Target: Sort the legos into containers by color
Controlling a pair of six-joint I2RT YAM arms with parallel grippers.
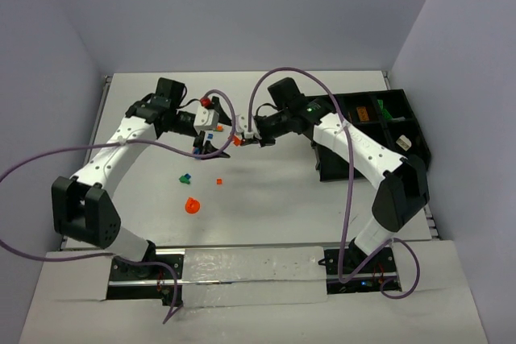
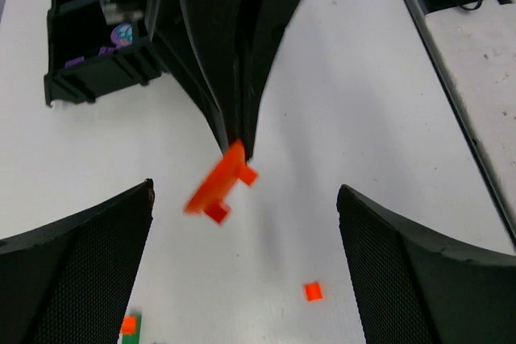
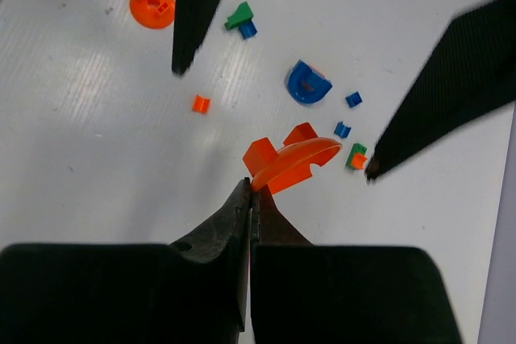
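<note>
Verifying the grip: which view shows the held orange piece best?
Right wrist: the orange piece sits mid-frame, its edge pinched in the shut right gripper. Left wrist shows it edge-on and blurred. Top view shows only an orange speck between the arms.

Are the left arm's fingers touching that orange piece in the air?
Apart. The left wrist view shows the left fingers spread wide, white table visible between each and the orange piece.

Counts from the right wrist view, positions referenced to the large orange curved piece (image 3: 290, 163).

- Orange, 5: that piece; orange disc (image 3: 151, 6) far upper left; orange cube (image 3: 201, 103) left; orange bit (image 3: 359, 162) right; another behind the blue arch.
- Blue, 4: blue arch (image 3: 307, 84), upper blue cube (image 3: 353, 99) and lower blue cube (image 3: 342, 129) above right; blue brick (image 3: 247, 30) above.
- Green, 2: near green brick (image 3: 354, 151) right; far green brick (image 3: 239, 15) above.
- Black tray (image 2: 97, 80), 0.
</note>
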